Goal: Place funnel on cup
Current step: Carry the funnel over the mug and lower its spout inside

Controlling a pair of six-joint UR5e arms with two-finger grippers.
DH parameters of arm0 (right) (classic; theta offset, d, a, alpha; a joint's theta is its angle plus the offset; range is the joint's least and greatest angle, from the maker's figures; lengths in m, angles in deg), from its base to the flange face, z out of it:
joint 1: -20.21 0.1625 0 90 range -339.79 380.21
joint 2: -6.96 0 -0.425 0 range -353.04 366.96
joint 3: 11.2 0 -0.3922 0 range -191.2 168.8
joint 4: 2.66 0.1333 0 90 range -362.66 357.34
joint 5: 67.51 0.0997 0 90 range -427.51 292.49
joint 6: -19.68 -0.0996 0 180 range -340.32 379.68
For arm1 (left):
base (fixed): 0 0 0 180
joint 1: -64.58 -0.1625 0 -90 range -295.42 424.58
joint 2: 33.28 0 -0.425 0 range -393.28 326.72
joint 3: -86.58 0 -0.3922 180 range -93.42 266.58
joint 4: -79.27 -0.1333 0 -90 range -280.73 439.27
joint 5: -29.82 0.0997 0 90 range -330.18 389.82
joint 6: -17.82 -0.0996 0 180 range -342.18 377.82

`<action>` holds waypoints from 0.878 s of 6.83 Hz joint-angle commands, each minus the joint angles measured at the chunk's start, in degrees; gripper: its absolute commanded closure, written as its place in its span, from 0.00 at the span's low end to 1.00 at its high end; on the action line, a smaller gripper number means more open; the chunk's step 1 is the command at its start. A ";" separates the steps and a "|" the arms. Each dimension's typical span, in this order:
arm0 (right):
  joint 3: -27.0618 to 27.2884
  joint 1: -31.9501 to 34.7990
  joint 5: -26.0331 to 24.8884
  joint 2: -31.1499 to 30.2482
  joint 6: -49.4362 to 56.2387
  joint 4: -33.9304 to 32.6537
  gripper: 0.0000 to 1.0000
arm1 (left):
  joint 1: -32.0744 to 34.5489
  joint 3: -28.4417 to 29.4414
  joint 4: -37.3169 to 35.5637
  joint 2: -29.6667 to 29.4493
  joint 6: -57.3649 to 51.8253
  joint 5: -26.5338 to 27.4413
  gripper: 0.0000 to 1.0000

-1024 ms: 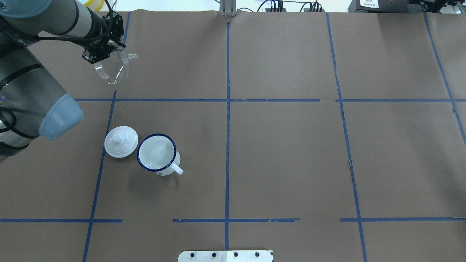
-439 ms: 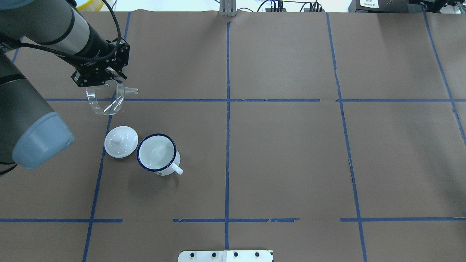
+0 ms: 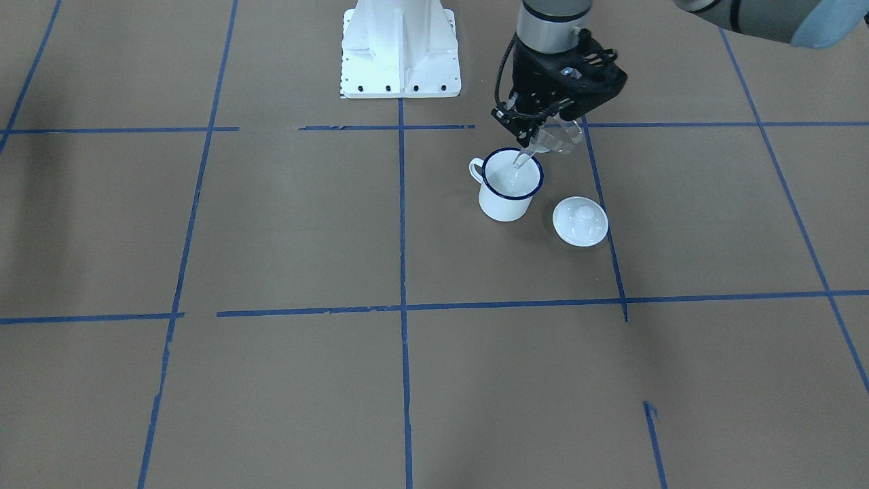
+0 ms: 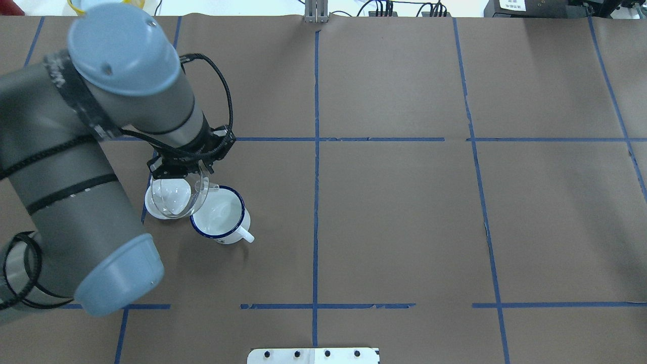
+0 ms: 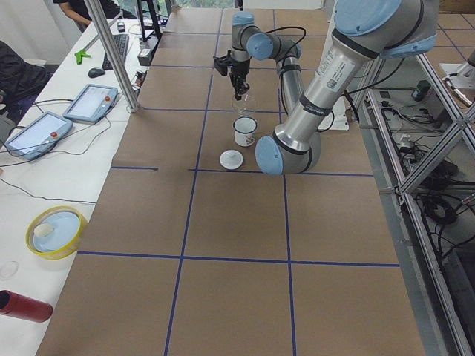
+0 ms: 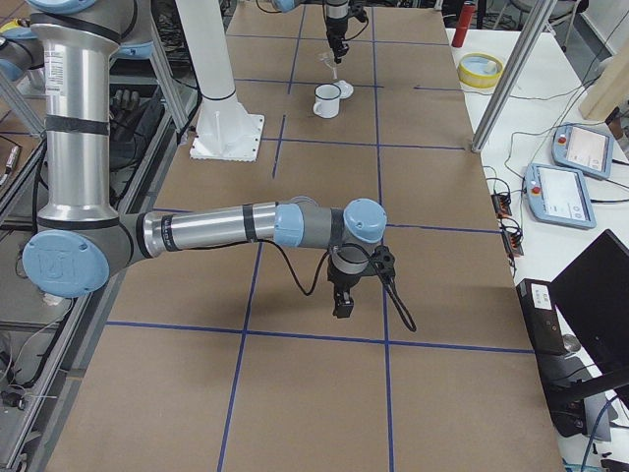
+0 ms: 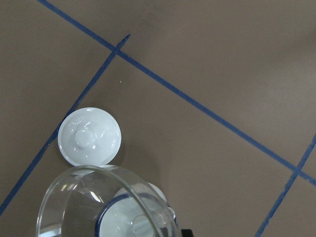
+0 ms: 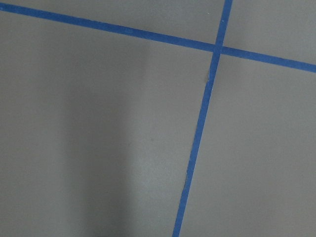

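Note:
My left gripper [image 4: 186,169] is shut on the rim of the clear funnel [image 4: 177,199] and holds it tilted in the air, spout pointing sideways. In the overhead view the funnel's cone lies over the white lid and its spout [image 4: 213,188] reaches the far rim of the cup [image 4: 218,216], a white mug with a dark blue rim. In the front-facing view the left gripper [image 3: 543,129] holds the funnel [image 3: 558,139] above the cup [image 3: 508,193], spout tip over the cup's mouth. The right gripper [image 6: 342,300] hovers over bare table far from the cup; I cannot tell whether it is open.
A white round lid with a knob [image 3: 580,221] lies on the table touching or almost touching the cup, on the side away from its handle. The robot's white base plate [image 3: 400,64] sits behind the cup. Blue tape lines cross the brown table.
My left arm has carried the funnel from the far left of the table toward the robot, to above the lid and the cup. The cup and lid have not moved.

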 commanded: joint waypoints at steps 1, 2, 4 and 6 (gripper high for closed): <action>0.00 0.00 0.00 0.00 0.00 0.03 0.00 | -3.89 3.94 -3.08 -2.46 -0.13 5.80 1.00; 0.00 0.00 0.00 0.00 0.00 0.03 0.00 | -4.85 4.40 -3.26 -2.29 -0.13 7.47 1.00; 0.00 0.00 0.00 0.00 0.00 0.03 0.00 | -7.83 5.81 -3.35 -2.29 -0.13 8.36 1.00; 0.00 0.00 0.00 0.00 0.00 0.03 0.00 | -8.20 7.21 -3.08 -2.20 -0.48 8.72 0.55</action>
